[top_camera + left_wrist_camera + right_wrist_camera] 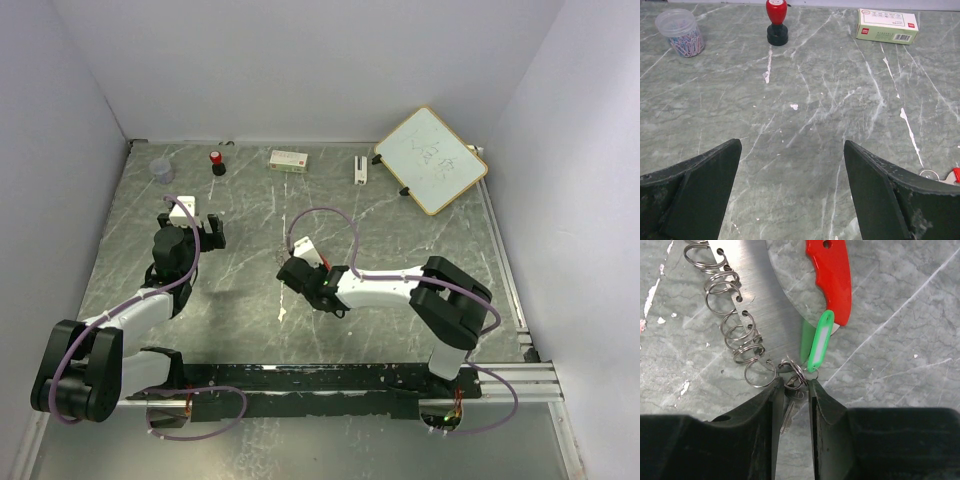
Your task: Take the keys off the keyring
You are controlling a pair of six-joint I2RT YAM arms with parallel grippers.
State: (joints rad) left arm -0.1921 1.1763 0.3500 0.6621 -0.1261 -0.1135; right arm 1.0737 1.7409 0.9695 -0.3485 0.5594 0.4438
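In the right wrist view, the keyring [796, 375] is a small silver split ring beside several rings [730, 315] hung along a metal blade's edge. A bright green key [819, 342] tag and a curved red key [832, 275] hang from it. A plain metal key [790, 412] lies between my fingers. My right gripper [792, 385] is part open around the keyring at mid-table [298, 268]. My left gripper [792, 165] is open and empty above bare table, to the left [190, 222]. A bit of ring and red [935, 175] shows at its right finger's edge.
A red-capped stamp [216, 162], a jar of paper clips [162, 170], a small box [288, 159] and a small white item [360, 168] stand along the back. A whiteboard [430, 160] leans at the back right. A black rail [340, 378] runs along the front.
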